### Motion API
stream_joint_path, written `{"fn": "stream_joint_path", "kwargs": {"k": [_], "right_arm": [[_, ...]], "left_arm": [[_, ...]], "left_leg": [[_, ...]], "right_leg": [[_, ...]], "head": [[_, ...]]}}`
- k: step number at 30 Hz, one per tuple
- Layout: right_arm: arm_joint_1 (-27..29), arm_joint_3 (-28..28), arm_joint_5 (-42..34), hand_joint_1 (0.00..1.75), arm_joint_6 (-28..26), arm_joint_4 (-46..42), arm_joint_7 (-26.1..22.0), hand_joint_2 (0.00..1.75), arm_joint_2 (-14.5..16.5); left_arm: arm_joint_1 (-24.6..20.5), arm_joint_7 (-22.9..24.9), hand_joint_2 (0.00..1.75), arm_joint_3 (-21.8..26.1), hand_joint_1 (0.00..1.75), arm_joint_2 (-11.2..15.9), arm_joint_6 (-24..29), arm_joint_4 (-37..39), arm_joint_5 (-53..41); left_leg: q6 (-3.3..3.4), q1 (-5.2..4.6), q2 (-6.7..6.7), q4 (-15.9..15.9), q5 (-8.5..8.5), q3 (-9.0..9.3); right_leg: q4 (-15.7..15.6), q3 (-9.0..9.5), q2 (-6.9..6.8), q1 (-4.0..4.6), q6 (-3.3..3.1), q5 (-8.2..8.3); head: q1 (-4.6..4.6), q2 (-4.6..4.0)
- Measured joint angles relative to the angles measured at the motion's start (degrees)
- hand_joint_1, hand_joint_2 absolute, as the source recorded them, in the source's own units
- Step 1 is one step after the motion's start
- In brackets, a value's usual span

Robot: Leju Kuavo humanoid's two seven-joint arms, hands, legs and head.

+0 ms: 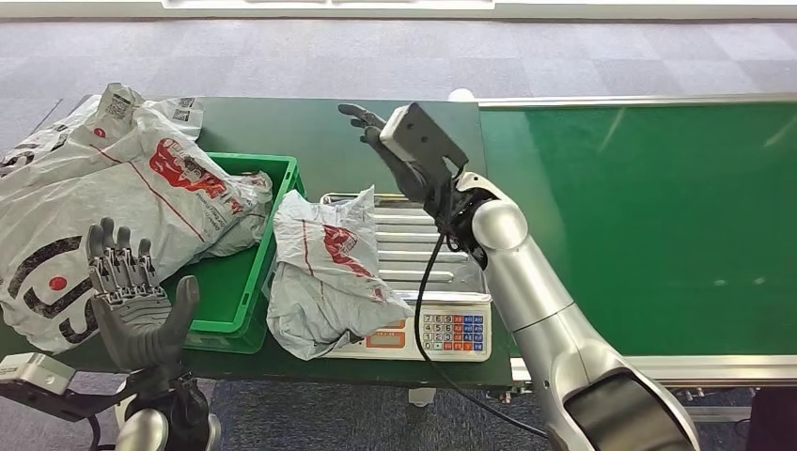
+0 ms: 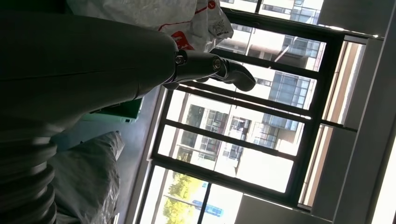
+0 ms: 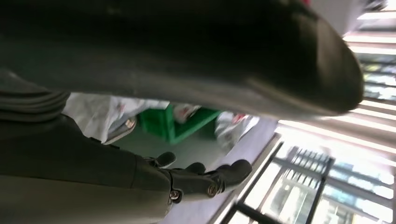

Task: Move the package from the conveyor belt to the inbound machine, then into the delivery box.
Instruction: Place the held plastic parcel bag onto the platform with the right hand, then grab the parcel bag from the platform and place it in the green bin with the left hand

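Packages: 1 grey package (image 1: 324, 272) on scale (image 1: 442, 329) | 2 in green box (image 1: 240, 282) | left robot hand (image 1: 132, 296) spread, empty | right robot hand (image 1: 390, 155) spread, empty, above bench (image 1: 282, 127)

a crumpled grey package (image 1: 324, 277) with red print lies slumped on the inbound machine (image 1: 428, 310) (a roller-topped scale), just beside the green delivery box (image 1: 246, 282).

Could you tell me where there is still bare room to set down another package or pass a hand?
The conveyor belt right of the right hand is bare, as is the dark tabletop behind the green crate. Crowded: a package covers the scale's left part, and large packages fill the crate's left side.
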Motion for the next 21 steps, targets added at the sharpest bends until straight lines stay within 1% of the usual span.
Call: {"fn": "stream_joint_path", "kwargs": {"k": [2, 3, 7, 12, 16, 17, 18, 21], "right_arm": [[0.0, -3.0, -9.0, 0.0, 5.8, 1.5, 0.5, 0.0, 0.0], [0.0, -4.2, -11.0, 0.0, 7.0, 2.3, 0.4, 0.0, -0.1], [0.0, -6.8, -12.6, 0.0, 7.9, 4.5, 0.3, 0.0, -0.3], [-0.1, -7.8, -12.9, 0.0, 8.0, 5.8, 0.3, 0.0, -0.4], [-0.1, -8.6, -17.0, 0.0, 8.6, 6.6, 0.1, 0.0, -0.4], [-0.1, -8.9, -18.4, 0.0, 8.7, 6.8, -0.6, 0.0, -0.4], [-0.1, -9.0, -19.8, 0.0, 8.7, 6.9, -1.8, 0.0, -0.4], [0.3, -9.1, -24.0, 0.0, 8.5, 5.7, -4.7, 0.0, -0.5]], "left_arm": [[-0.5, 0.0, 1.75, 0.0, 0.0, 0.0, -0.2, 0.4, 0.0], [-0.6, 0.0, 1.75, 0.0, 0.0, 0.0, -0.2, 0.7, 0.0], [-0.8, -0.1, 1.75, 0.0, 0.0, 0.0, -0.2, 1.4, 0.0], [-0.9, -0.2, 1.75, 0.0, 0.0, 0.0, -0.2, 2.0, 0.0], [-0.9, -0.4, 1.75, 0.0, 0.0, 0.0, 0.1, 2.2, -0.2], [-0.9, -0.7, 1.75, -0.1, 0.0, 0.0, 1.0, 2.2, -1.0], [-1.0, -0.9, 1.75, -0.1, 0.0, 0.1, 3.2, 2.3, -3.3], [-2.2, -1.0, 1.75, -0.7, 0.0, 1.0, 12.5, 3.4, -17.8]], "left_leg": [[0.0, 0.0, 0.0, 0.0, 0.0, 0.0], [0.0, 0.0, 0.0, 0.0, 0.0, 0.01], [0.0, 0.0, 0.05, 0.0, 0.0, 0.02], [0.0, 0.0, 0.08, 0.0, 0.0, 0.02], [0.0, 0.0, 0.08, 0.0, 0.0, 0.01], [0.0, 0.0, 0.08, 0.0, 0.0, 0.01], [0.0, 0.0, 0.08, 0.0, 0.0, 0.01], [0.0, 0.0, 0.07, 0.0, 0.0, 0.02]], "right_leg": [[0.0, 0.01, 0.0, 0.0, 0.0, 0.0], [0.0, 0.02, 0.0, 0.0, 0.0, 0.0], [0.0, -0.01, 0.05, 0.0, -0.01, 0.02], [0.0, -0.03, 0.06, 0.03, -0.02, 0.03], [0.0, -0.02, 0.06, 0.03, -0.02, 0.02], [0.0, -0.03, 0.05, 0.03, -0.02, 0.02], [0.0, -0.03, 0.05, 0.02, -0.02, 0.02], [0.0, -0.03, 0.05, 0.01, -0.02, 0.03]], "head": [[0.0, 0.0], [0.0, 0.0], [-0.01, 0.0], [0.0, 0.0], [0.0, 0.0], [0.0, 0.0], [-0.01, 0.0], [-0.01, 0.0]]}}
